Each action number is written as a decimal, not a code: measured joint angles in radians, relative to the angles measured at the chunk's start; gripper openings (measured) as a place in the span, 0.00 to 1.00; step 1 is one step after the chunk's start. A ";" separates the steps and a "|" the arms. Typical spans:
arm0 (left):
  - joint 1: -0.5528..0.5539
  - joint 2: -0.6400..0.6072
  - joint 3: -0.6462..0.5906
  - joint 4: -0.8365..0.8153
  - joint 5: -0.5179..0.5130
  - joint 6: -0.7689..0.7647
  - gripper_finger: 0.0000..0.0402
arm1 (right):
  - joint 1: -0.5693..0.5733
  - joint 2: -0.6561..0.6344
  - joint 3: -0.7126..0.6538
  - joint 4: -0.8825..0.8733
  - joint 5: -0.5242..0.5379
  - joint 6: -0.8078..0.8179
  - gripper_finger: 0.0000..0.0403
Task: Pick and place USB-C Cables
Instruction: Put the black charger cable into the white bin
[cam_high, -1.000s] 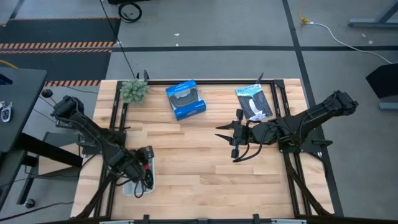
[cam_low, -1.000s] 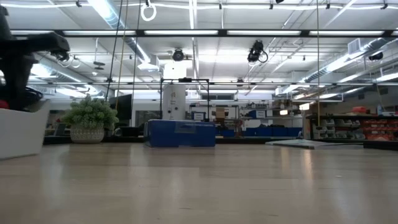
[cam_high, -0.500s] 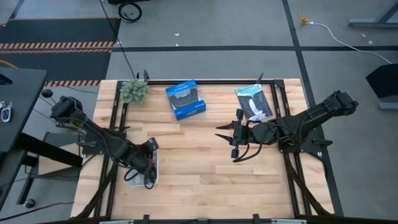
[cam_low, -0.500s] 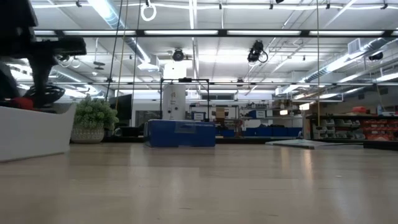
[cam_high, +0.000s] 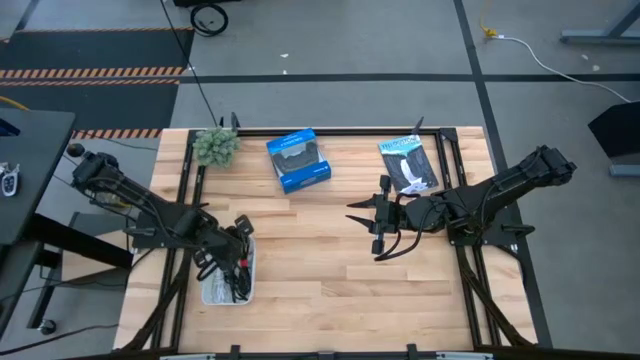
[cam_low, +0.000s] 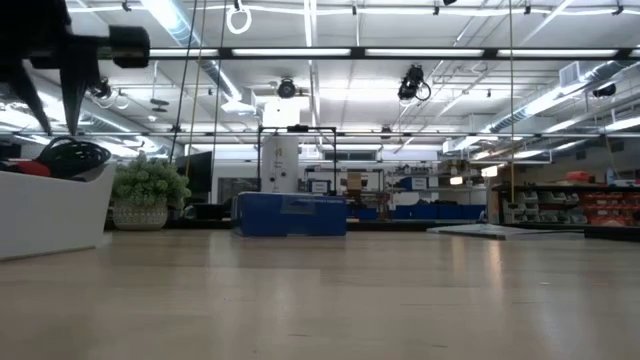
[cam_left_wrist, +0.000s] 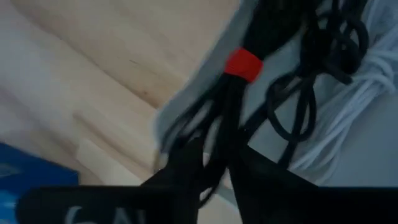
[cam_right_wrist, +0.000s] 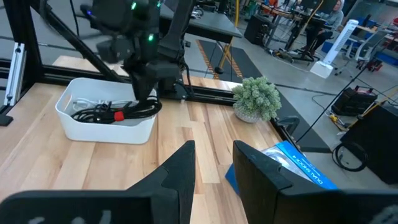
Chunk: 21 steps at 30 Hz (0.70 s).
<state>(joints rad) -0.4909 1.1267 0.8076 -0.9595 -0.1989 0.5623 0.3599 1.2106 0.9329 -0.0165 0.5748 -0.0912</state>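
A white bin (cam_high: 213, 292) (cam_low: 50, 210) (cam_right_wrist: 102, 127) stands near the table's near-left corner with bundled cables (cam_high: 236, 280) in it. Among them are a black cable with a red band (cam_left_wrist: 242, 65) (cam_right_wrist: 118, 115) and a white cable (cam_left_wrist: 367, 93). My left gripper (cam_high: 228, 243) (cam_low: 50, 110) (cam_left_wrist: 214, 171) hangs open just above the bin's far end, pointing down, with strands of the black cable between its fingers. My right gripper (cam_high: 362, 220) (cam_right_wrist: 214, 165) waits open over the table's middle right, holding nothing. My left gripper stands open from above around strands of the black cable with the red band (cam_left_wrist: 217, 143), which lies in the bin with a loop over the rim (cam_right_wrist: 149, 107). Whether the fingers touch the strands, I cannot tell.
A blue box (cam_high: 298, 160) (cam_low: 290, 213) and a small potted plant (cam_high: 215, 146) (cam_low: 145, 190) stand along the far edge. A flat black-and-white packet (cam_high: 408, 165) lies at the far right. Bare wood stretches across the middle and near side.
My left gripper has moved only a little and is still over the bin. The black cable with the red band now lies in the bin below it. The bin itself has slid a little toward the table's right.
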 joint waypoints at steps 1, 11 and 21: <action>0.002 -0.017 0.005 0.003 0.000 0.000 0.18 | 0.000 0.000 0.000 0.000 0.000 -0.001 0.28; -0.044 0.003 0.006 0.056 0.003 -0.058 0.08 | -0.001 0.000 0.000 0.000 0.000 -0.003 0.28; -0.064 0.192 0.073 0.064 0.013 -0.152 0.29 | -0.004 0.000 0.000 0.006 0.000 -0.005 0.28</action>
<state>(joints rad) -0.5552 1.3191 0.8807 -0.8954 -0.1858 0.4098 0.3561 1.2106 0.9329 -0.0105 0.5751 -0.0963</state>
